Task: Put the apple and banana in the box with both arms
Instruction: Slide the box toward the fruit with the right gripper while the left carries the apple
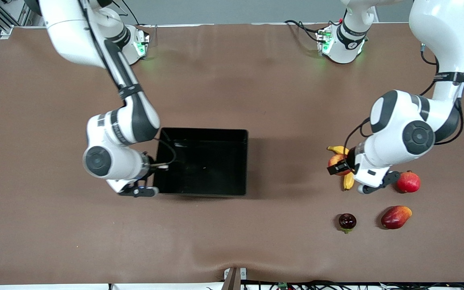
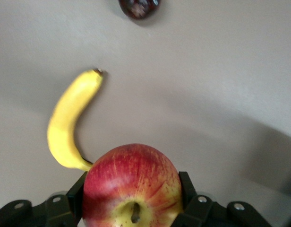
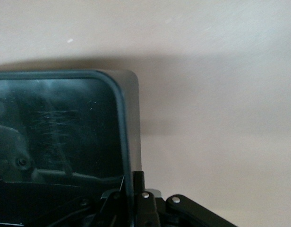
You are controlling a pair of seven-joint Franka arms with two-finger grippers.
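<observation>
Apple (image 2: pixel 131 182) — between left tool (image 2: pixel 132 198) fingers

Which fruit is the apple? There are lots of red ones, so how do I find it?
Start at the left arm's end of the table, where the fruits are, and find the left gripper. The apple sits between its fingers, up over the yellow banana. It is the only red fruit with yellow streaks; the plain red round fruit and the long red-orange fruit lie on the table.
</observation>
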